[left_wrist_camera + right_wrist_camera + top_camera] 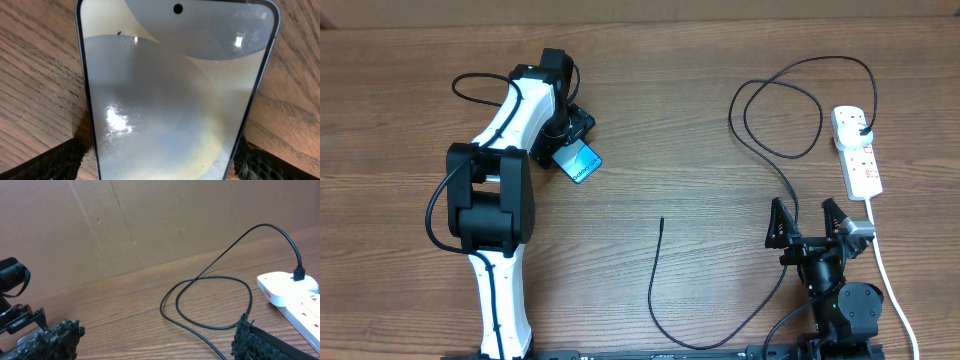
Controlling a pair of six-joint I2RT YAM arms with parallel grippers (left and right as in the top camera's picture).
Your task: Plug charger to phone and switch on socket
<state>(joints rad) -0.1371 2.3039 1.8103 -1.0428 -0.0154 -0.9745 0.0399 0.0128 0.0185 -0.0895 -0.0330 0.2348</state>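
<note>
Slim phone [580, 162], cyan screen, dark edge, between left claw's open fingers

**Wood-grain table, plain brown backing**

The table [650, 130] is a brown wood-grain surface. In the overhead view its streaks run from side to side, darker bands alternating with lighter ones. The left wrist view shows the same grain up close, coarse and lined, at both sides of the frame. In the right wrist view a plain brown panel [150, 220], cardboard-like, stands along the table's far edge, with a faint slanted crease and a few small marks. A pale tan strip [620, 6] lines the top edge of the overhead view.
</note>
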